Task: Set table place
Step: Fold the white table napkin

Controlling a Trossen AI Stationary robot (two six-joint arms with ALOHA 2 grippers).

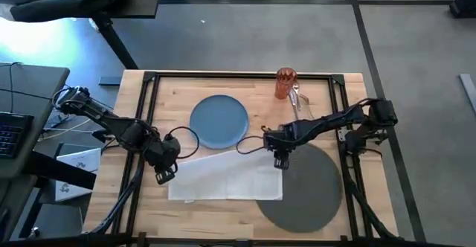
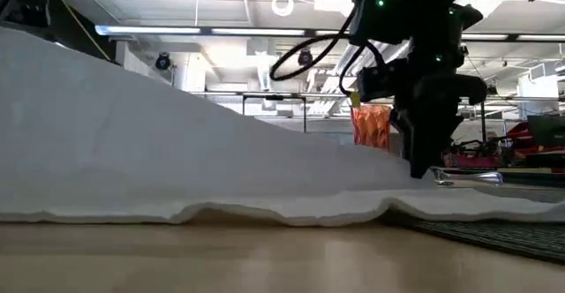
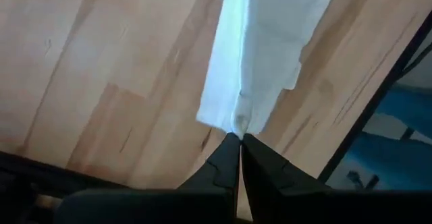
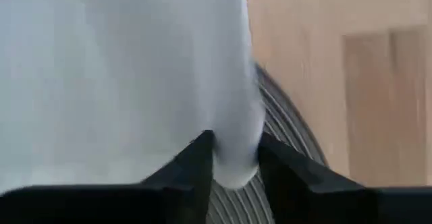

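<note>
The left gripper (image 1: 163, 175) was clamped on the left corner of the white napkin (image 1: 227, 176), fingers (image 3: 226, 160) pressed together on the cloth above the wooden counter (image 1: 141, 210). The napkin lay spread across the counter's middle, its right edge overlapping the dark grey mat (image 1: 305, 191). Behind it sat the blue plate (image 1: 219, 120). The right gripper (image 1: 280, 162) pinched the napkin's upper right corner over the mat's edge. At the counter's back stood the orange tumbler (image 1: 285, 83), with silver cutlery (image 1: 297, 98) just beside it.
</note>
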